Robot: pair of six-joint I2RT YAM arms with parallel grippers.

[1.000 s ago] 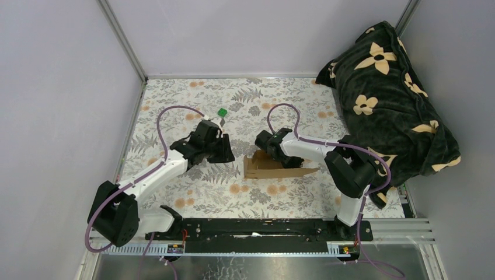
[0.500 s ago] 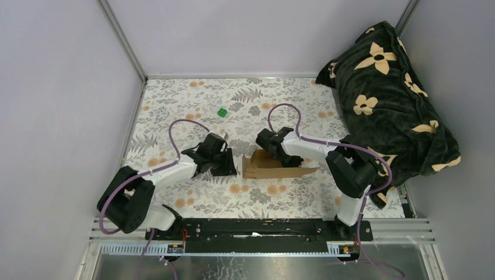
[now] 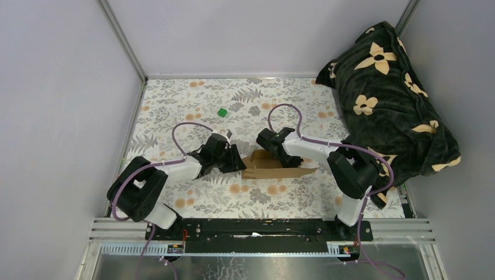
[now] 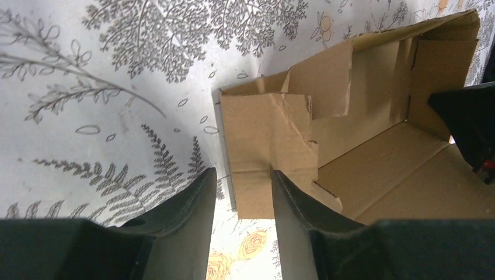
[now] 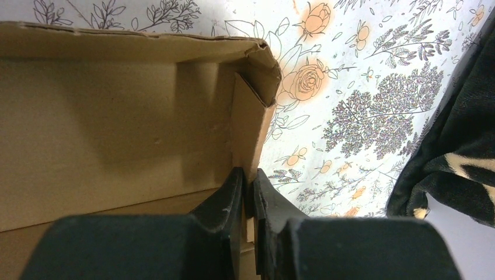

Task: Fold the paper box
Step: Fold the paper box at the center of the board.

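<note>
While my right gripper (image 5: pixel 248 175) pinches a wall of the paper box (image 4: pixel 373 175), my half-open left gripper (image 4: pixel 240 175) is just outside its end flap; closing off-crease may crumple it.

Paper box (image 3: pixel 283 169) on the table (image 3: pixel 175 102), between the two pincers. The left gripper (image 3: pixel 235 161) lies just left of its end flap, and the right gripper (image 3: pixel 272 147) is at its far wall. A small cube (image 3: pixel 222 112) sits behind the left gripper, well apart. A blanket (image 3: pixel 385 99) lies to the right of the right gripper.
</note>
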